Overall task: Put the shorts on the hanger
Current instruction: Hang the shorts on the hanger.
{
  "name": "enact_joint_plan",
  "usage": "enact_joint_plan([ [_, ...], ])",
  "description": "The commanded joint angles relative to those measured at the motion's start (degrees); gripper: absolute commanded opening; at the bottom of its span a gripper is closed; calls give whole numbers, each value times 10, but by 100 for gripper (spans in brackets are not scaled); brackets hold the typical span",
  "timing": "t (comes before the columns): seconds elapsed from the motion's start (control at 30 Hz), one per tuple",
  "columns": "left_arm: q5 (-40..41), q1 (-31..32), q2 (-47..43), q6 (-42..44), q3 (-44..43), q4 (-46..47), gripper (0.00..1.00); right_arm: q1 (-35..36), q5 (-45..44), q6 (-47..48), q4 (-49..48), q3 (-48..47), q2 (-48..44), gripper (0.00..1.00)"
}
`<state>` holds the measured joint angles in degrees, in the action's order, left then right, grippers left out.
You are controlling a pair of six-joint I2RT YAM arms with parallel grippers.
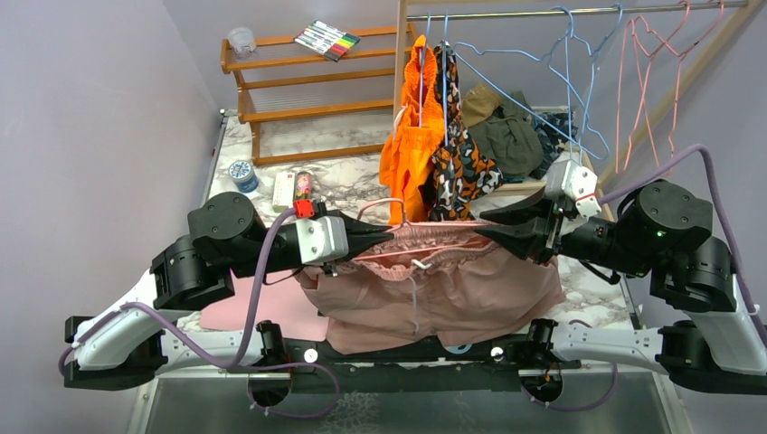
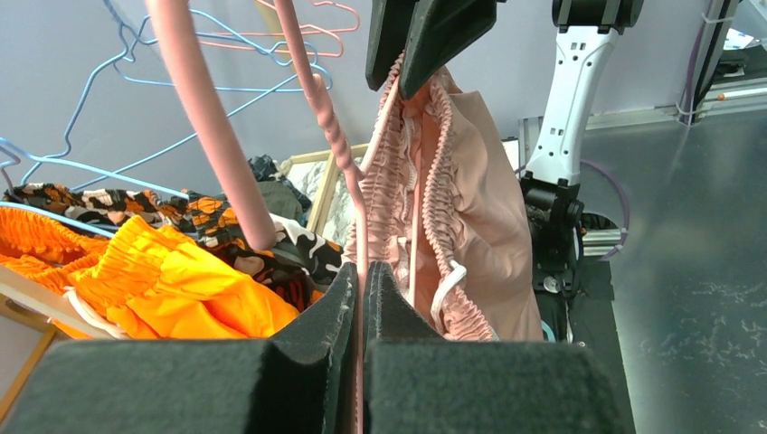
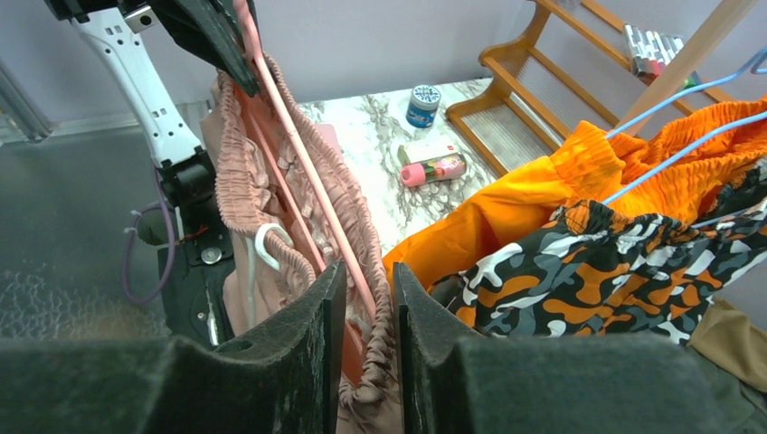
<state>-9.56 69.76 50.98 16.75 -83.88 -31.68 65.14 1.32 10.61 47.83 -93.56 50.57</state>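
Note:
The dusty-pink shorts [image 1: 434, 289] hang between my two grippers, with the gathered waistband [image 1: 425, 244] stretched across and the white drawstring [image 1: 418, 267] dangling. The thin pink hanger [image 1: 432, 242] lies along the waistband. My left gripper [image 1: 380, 240] is shut on the hanger's wire [image 2: 360, 226], and the shorts [image 2: 461, 190] hang just beyond it. My right gripper [image 1: 484, 231] has the waistband [image 3: 375, 362] bunched between its narrow-set fingers, and the hanger wire [image 3: 307, 172] runs in beside it. In the right wrist view that gripper [image 3: 362, 276] looks along the shorts [image 3: 240, 181].
An orange garment [image 1: 409, 154] and a camouflage garment [image 1: 463, 167] hang on light-blue hangers [image 1: 565, 81] close behind the shorts. More pink hangers [image 1: 647, 72] hang on the rail. An olive clothes heap [image 1: 511, 136], a wooden shelf [image 1: 298, 90], a tin [image 1: 242, 174] and a pink bottle [image 1: 303, 185] are on the table.

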Motion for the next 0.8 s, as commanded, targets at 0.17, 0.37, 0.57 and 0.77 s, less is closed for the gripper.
enact_joint_plan([
  [0.17,10,-1,-18,-6,-8,26,0,2,-21,1,17,4,-15,42],
  [0.37,-8,-1,3,-4,-13,28,0,2,74,-20,-42,-29,11,56],
  [0.57,-27,-1,27,-3,-25,36,0,2,154,-31,-114,-57,52,56],
  [0.77,-39,-1,39,-1,-30,45,0,2,176,-30,-144,-43,80,56],
])
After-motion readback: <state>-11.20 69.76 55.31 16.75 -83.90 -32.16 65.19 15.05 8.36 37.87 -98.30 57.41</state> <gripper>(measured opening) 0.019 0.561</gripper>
